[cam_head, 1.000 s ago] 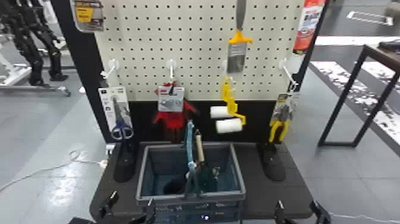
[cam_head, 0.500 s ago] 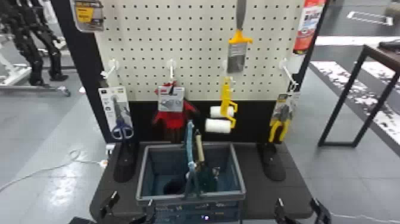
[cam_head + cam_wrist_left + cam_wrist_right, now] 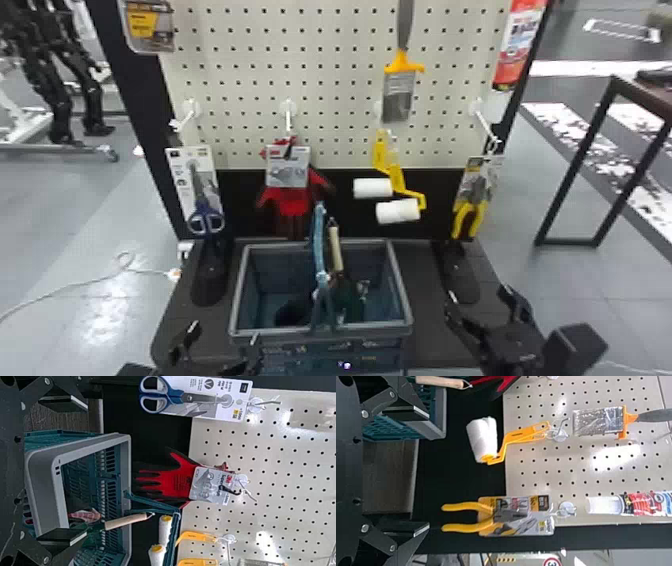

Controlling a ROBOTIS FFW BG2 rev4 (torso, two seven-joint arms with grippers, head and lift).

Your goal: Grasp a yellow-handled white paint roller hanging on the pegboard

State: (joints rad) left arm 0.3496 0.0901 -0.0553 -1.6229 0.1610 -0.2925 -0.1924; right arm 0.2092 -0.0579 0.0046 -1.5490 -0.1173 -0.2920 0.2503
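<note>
If you look at the pegboard [image 3: 300, 60] from the head camera, you will see the paint roller [image 3: 397, 211] hanging from a small white hook [image 3: 558, 435] in the low row; its yellow handle [image 3: 395, 172] runs down from the hook, and its white fluffy roll sits in front of the black panel under the board; a second roller [image 3: 372, 188], just like it, hangs on the same hook and sits just beside it, a bit higher and more to your left; both hang right under the flat brush [image 3: 398, 85], between the red gloves [image 3: 292, 195] on the left and the yellow pliers [image 3: 470, 205] on the right; the blue scissors [image 3: 202, 200] hang at the far left of the row; your right gripper [image 3: 482, 310] is down low at the right side of the black table [image 3: 435, 280], well apart from the paint roller, with its two fingers spread wide and nothing between them; in the right wrist camera the roller lies straight out past those spread fingers; your left gripper [image 3: 220, 345] is down low at the left, near the front of the grey basket [image 3: 240, 285], and its fingers are spread wide too, with nothing held; the basket stands on the table in front of the board, and a brush with a wooden handle [image 3: 334, 247] leans up out of it next to the basket's blue-green carry handle [image 3: 317, 235].
</note>
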